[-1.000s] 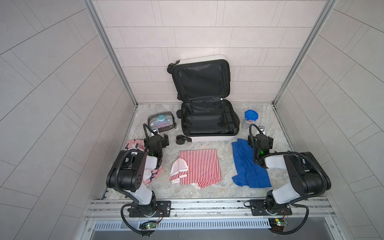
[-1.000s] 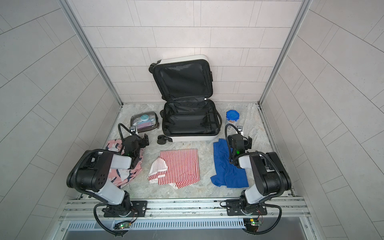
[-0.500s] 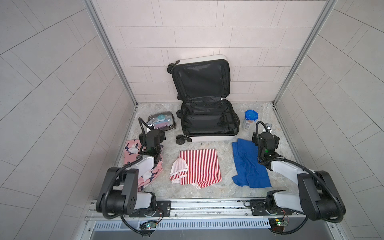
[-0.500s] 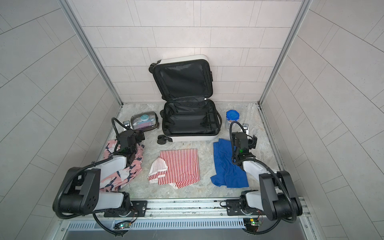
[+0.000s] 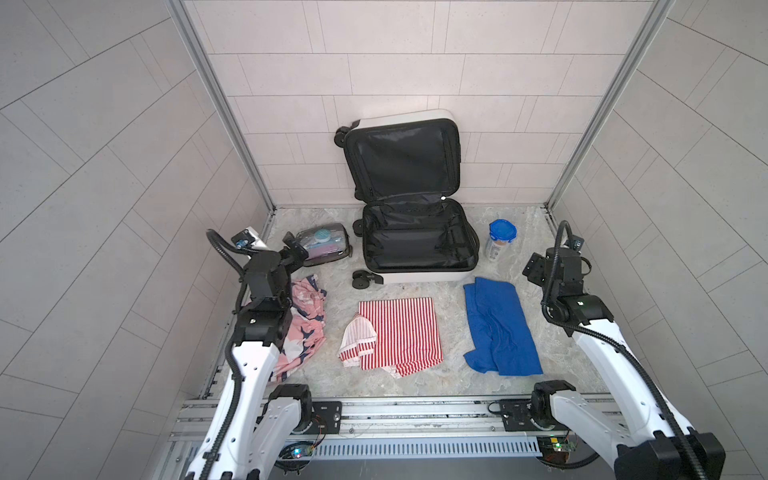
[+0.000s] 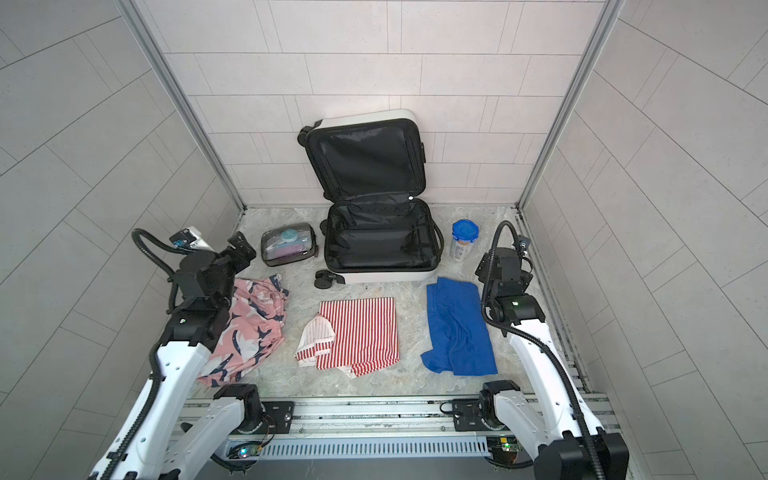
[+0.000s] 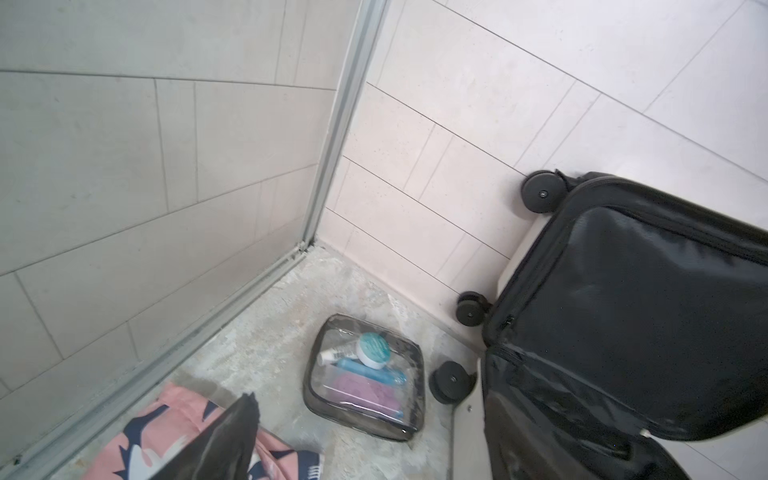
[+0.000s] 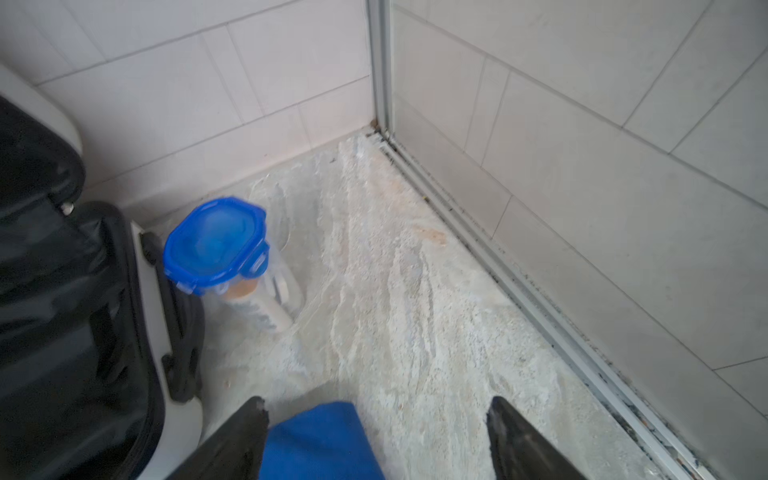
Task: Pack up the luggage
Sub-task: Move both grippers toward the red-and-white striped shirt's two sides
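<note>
Left end effector (image 5: 296, 246) and right end effector (image 8: 376, 405) advanced (luggage (image 5: 415, 277) open).

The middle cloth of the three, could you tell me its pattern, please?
Red-and-white stripes; the middle cloth shows best in a top view.

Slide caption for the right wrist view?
Open black fingers over blue cloth, near blue-lidded clear jar and white hard-shell suitcase.

Smooth white hard shell and faintly shiny black fabric lining on the luggage (image 5: 415, 277), glossy clear plastic pouch (image 5: 326, 249), glossy blue plastic lid (image 5: 502, 232); soft striped cloth (image 5: 401, 332), blue cloth (image 5: 498, 328), pink patterned cloth (image 5: 307, 324); rough mottled floor (image 5: 453, 291), matt wall tiles (image 5: 395, 62), dull metal corner post (image 5: 220, 104)
</note>
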Motion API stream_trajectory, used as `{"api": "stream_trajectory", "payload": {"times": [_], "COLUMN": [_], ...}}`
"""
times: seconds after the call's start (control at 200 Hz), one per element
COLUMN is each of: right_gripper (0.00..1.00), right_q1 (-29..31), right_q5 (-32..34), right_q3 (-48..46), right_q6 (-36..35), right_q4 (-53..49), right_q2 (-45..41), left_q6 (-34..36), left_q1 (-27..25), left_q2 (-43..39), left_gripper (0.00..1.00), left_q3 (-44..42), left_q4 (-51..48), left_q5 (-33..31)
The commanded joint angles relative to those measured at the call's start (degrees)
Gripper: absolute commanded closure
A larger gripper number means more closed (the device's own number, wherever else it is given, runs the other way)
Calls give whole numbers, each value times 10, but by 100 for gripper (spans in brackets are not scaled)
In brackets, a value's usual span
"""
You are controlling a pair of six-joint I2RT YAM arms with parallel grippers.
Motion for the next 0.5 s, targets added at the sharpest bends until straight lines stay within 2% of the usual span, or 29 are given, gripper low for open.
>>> {"api": "stream_trajectory", "payload": {"times": [0.0,0.025,0.085,0.14,0.17,0.275,0.39,0.46,0.495], "right_gripper": [27,27,26,24,23,19,17,18,18], "right_q1": [4,8,30,68,92,212,305,343,360], "right_q5": [-200,-224,-259,-257,-251,-203,-176,-177,-176], "right_q3": [-14,-20,-31,-34,-34,-43,-51,-56,-59], "right_q6": [35,50,80,98,104,135,166,183,190], "right_q4": [-52,-46,-37,-43,-45,-29,-2,20,32], "right_q2": [-16,-15,-10,-4,0,24,77,126,149], "left_q6": [-49,-56,-70,-83,-93,-141,-175,-182,-181], "left_q1": [2,0,-14,-51,-75,-163,-214,-226,-230], "left_q2": [25,33,47,47,43,24,36,52,62], "left_gripper": [33,37,37,36,31,27,26,9,7], "left_q3": [18,16,6,-17,-34,-95,-143,-157,-158], "left_q4": [-159,-176,-229,-259,-265,-258,-247,-236,-235], "left_q5": [196,224,252,232,218,172,149,147,142]}}
